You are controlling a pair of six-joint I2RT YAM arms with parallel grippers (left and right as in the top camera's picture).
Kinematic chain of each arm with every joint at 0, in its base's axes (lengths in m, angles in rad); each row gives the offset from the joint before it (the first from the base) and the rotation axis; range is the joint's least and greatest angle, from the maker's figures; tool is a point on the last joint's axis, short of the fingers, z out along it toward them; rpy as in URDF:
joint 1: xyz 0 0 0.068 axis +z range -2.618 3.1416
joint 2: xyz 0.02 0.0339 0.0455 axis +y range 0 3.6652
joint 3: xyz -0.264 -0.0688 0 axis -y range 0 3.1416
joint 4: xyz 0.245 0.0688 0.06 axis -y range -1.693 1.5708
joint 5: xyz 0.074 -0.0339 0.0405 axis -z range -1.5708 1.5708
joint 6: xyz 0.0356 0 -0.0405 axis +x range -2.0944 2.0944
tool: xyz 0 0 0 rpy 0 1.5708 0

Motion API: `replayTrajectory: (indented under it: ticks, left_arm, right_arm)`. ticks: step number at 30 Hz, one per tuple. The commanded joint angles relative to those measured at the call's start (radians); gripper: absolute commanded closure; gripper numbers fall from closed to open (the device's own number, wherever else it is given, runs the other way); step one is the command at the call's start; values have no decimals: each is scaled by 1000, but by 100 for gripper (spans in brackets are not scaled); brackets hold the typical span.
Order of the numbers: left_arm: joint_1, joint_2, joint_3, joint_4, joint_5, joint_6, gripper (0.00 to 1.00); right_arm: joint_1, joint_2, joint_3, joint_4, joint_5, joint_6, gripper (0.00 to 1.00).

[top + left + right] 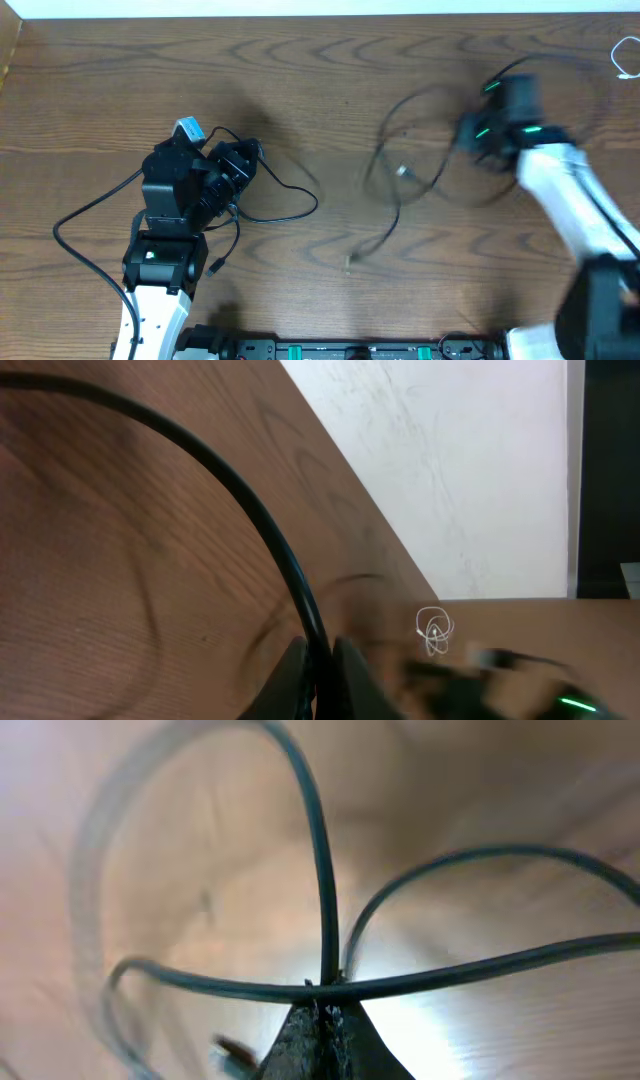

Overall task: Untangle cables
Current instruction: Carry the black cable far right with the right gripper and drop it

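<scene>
My left gripper [243, 160] sits at the left of the wooden table, shut on a thin black cable [300, 213] that trails right and loops back. In the left wrist view that cable [260, 525] arcs up from between the closed fingers [292, 678]. My right gripper [472, 134], blurred, is at the right, shut on another black cable [395, 195] whose loops spread to its left. The right wrist view shows this cable [322, 870] pinched at the right gripper [325, 1007], with a second strand crossing just above the tips. A small white cord [626, 56] lies coiled at the far right.
The left arm's thicker black wire [75, 220] loops out over the table's left side. The arm bases and a black rail [350, 350] run along the front edge. The white cord [433, 631] lies near the table's far edge, with a pale wall [450, 460] beyond it.
</scene>
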Motion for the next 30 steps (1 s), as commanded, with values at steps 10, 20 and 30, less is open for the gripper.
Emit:
replayTrajectory:
  ticks: [10, 20, 30]
  left_arm:
    - [-3, 0, 14, 0, 6, 24, 92]
    - [-3, 0, 14, -31, 6, 24, 93]
    - [-3, 0, 14, -71, 6, 24, 92]
  right_arm:
    - [-528, -277, 253, -302, 141, -32, 99]
    - [-888, -290, 259, -304, 92, 74, 99]
    - [-949, 90, 259, -88, 286, -141, 99]
